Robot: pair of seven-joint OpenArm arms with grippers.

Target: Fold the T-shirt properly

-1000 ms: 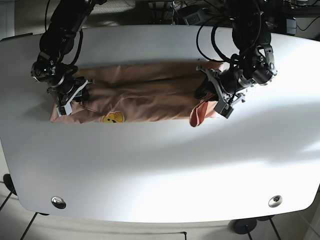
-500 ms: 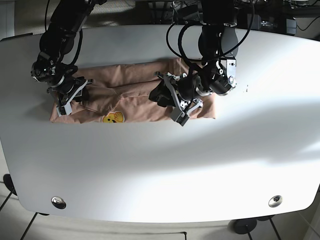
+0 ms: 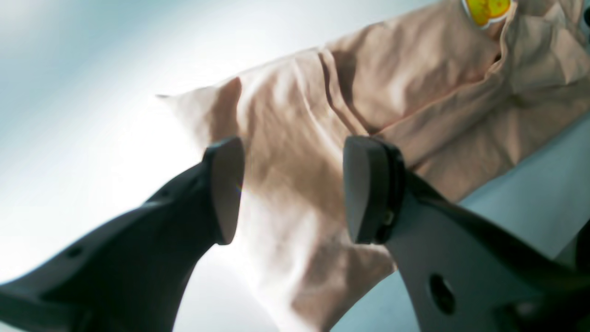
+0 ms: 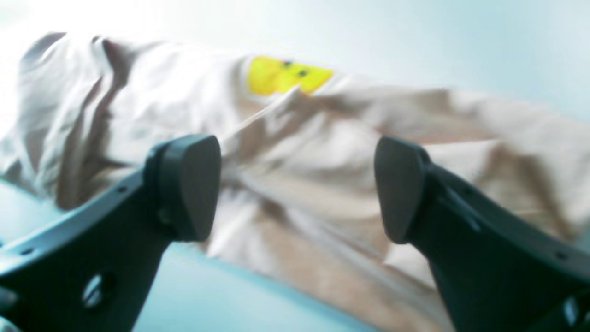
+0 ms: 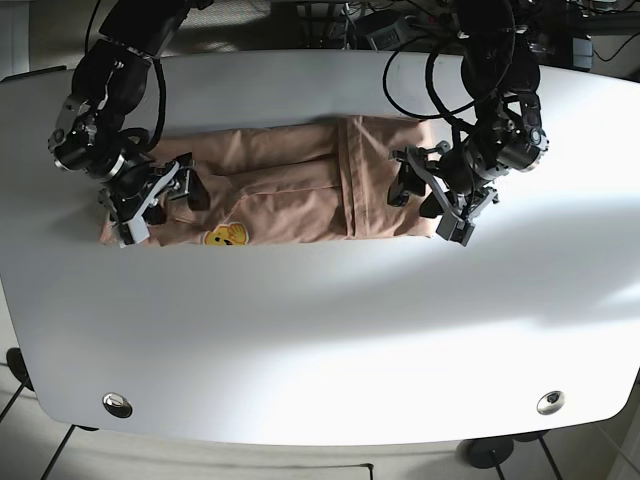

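While both grippers (left gripper [image 5: 447, 196], right gripper [image 5: 150, 196]) hang spread, empty, I judge the T-shirt [image 5: 290, 190] limp; pinch hem corners.

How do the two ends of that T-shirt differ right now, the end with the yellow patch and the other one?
The T-shirt's patch end lies rumpled, with the yellow patch at its front edge and the right gripper over it. The other end carries a flap folded over it, with a straight edge running across the shirt, beside the left gripper. Both lie on the table, and both grippers are open.
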